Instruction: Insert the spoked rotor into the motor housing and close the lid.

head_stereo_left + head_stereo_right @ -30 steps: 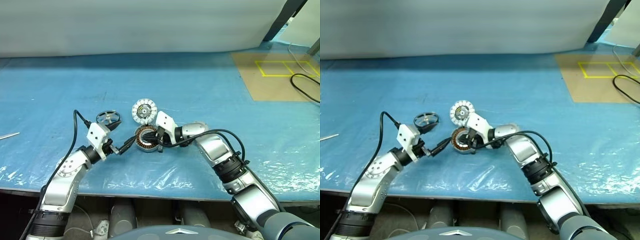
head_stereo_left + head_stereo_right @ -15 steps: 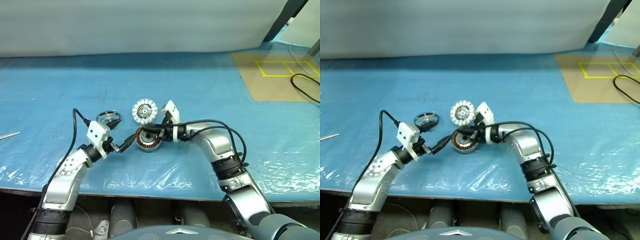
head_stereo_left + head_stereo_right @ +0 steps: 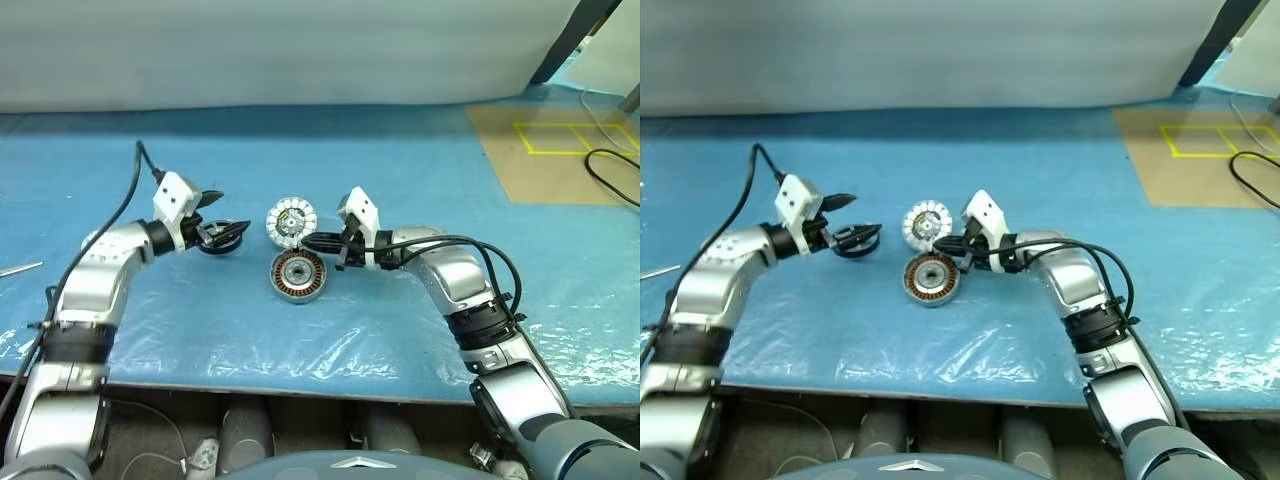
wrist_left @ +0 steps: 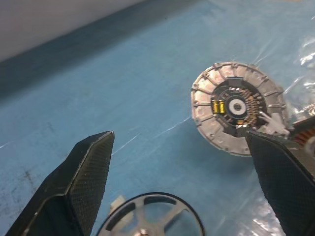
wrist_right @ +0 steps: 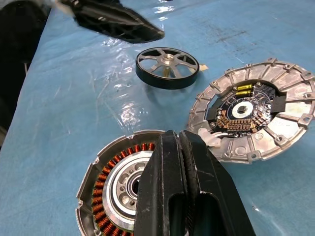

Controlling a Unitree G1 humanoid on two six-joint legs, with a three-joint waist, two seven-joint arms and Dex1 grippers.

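The spoked rotor [image 3: 221, 241], a dark wheel, lies flat on the blue table. My left gripper [image 3: 226, 212] hovers open just over it, and the rotor [image 4: 150, 217] shows low between its two fingers. The motor housing [image 3: 297, 277] lies face up with its copper windings and grey hub showing. The lid [image 3: 291, 221] rests just behind it, segmented face up. My right gripper [image 5: 173, 140] is shut on nothing and points left over the housing's far rim, between the housing [image 5: 114, 189] and the lid [image 5: 253, 118].
A brown board with yellow tape [image 3: 560, 150] and a black cable [image 3: 612, 172] lie at the back right. A thin metal piece [image 3: 18, 269] sits at the left edge. Crinkled clear film [image 3: 330, 340] covers the table's near strip.
My left arm swung up and away from the housing's left side to the rotor. My right gripper lifted off the housing and drew slightly right, staying shut.
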